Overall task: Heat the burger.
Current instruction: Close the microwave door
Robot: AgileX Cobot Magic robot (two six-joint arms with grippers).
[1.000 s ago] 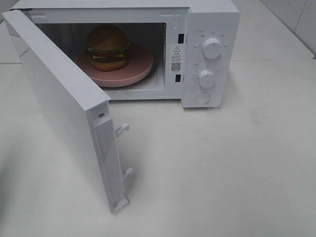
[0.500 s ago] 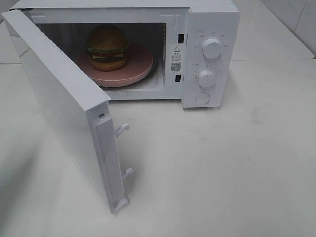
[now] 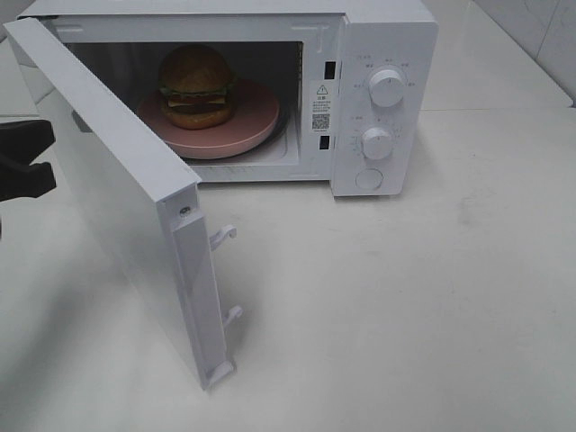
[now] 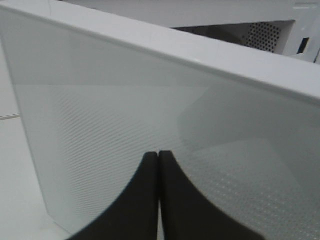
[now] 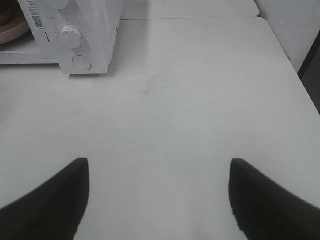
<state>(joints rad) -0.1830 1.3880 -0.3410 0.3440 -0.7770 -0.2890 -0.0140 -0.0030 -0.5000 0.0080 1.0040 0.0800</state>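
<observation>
Open door before left pincer

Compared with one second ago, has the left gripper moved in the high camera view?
Yes. The left gripper has entered from the left edge, toward the open microwave door and its outer face.

microwave at rear of desk | door stands open toward front-left | plate in cavity | burger on plate, left of its middle | control panel right of cavity | left claw just outside door | right claw over bare desk, right-front of microwave
</observation>
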